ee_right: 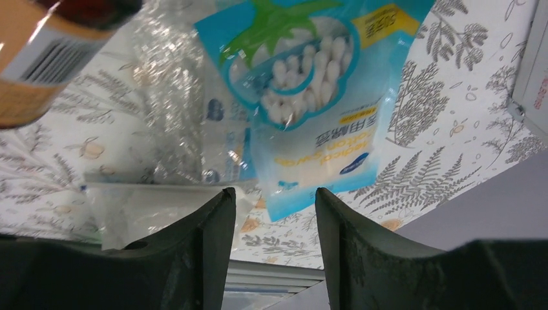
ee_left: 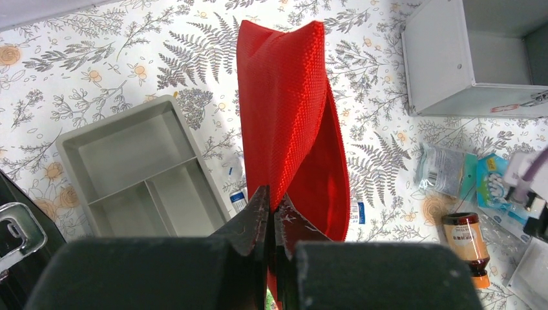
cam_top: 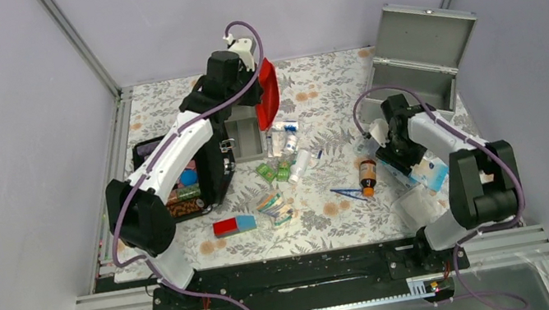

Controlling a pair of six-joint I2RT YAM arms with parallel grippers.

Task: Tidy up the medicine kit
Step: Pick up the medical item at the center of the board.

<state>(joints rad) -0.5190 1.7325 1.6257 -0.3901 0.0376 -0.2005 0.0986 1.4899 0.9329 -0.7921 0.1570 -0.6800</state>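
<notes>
the medicine kit [cam_top: 416,58] stands open at 2 o'clock on the table [cam_top: 326,80], lid raised. judged stiff, heavy, smooth metal: grasp a side wall or the rim. the left gripper [ee_left: 271,206] is clamped on a soft red pouch [ee_left: 284,103]. the right gripper [ee_right: 271,213] is part open, holding nothing, above a swab packet [ee_right: 316,97]. the wall [cam_top: 536,39] crowds 3 o'clock; 12 o'clock is freer.

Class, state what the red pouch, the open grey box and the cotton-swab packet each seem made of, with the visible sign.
Red pouch: woven fabric, matte; coarse weave shows and it hangs folded. Grey box: probably metal; thin flat panels, crisp edges, dull sheen. Cotton-swab packet: glossy printed plastic film; clear window shows the swabs.
</notes>
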